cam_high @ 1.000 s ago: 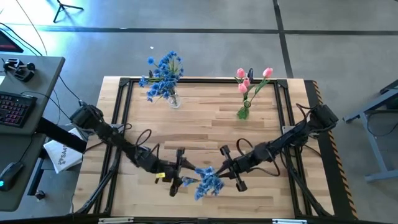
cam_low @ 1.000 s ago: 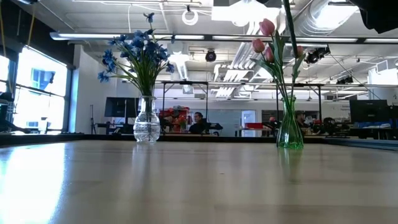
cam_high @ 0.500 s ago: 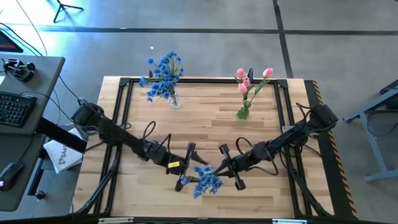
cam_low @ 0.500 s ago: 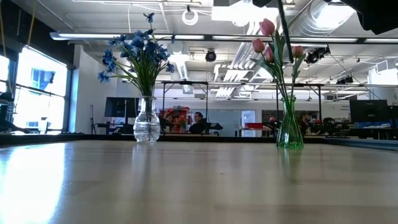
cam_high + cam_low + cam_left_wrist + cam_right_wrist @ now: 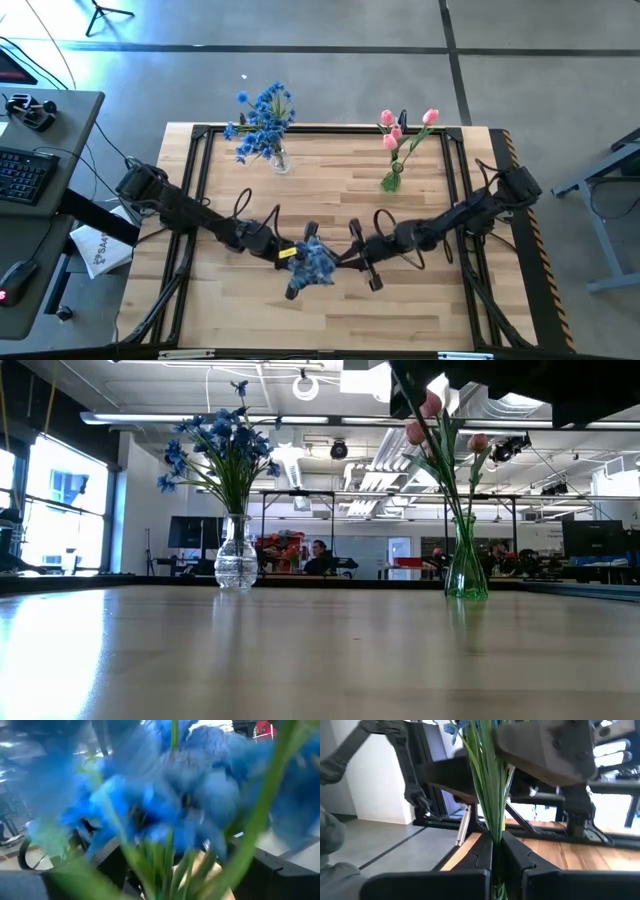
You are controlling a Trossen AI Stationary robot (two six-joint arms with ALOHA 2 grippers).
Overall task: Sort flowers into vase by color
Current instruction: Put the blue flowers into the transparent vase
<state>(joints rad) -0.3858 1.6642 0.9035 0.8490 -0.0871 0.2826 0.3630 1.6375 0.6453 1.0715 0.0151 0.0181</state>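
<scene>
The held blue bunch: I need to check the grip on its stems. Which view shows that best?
The right wrist view: the right end effector is shut on the blue bunch's stems. The high view shows only blossoms, the left wrist a blur; the low view misses it.

High cam looks down at a slant over the whole table (image 5: 420, 210). Low cam sits at tabletop level, facing across to the room behind, and both catch the clear vase (image 5: 279, 161) (image 5: 236, 556) and green vase (image 5: 392, 180) (image 5: 466, 566). Left wrist cam is right up against the blue flowers (image 5: 165, 805). Right wrist cam faces their stems (image 5: 487, 780) close up.
</scene>
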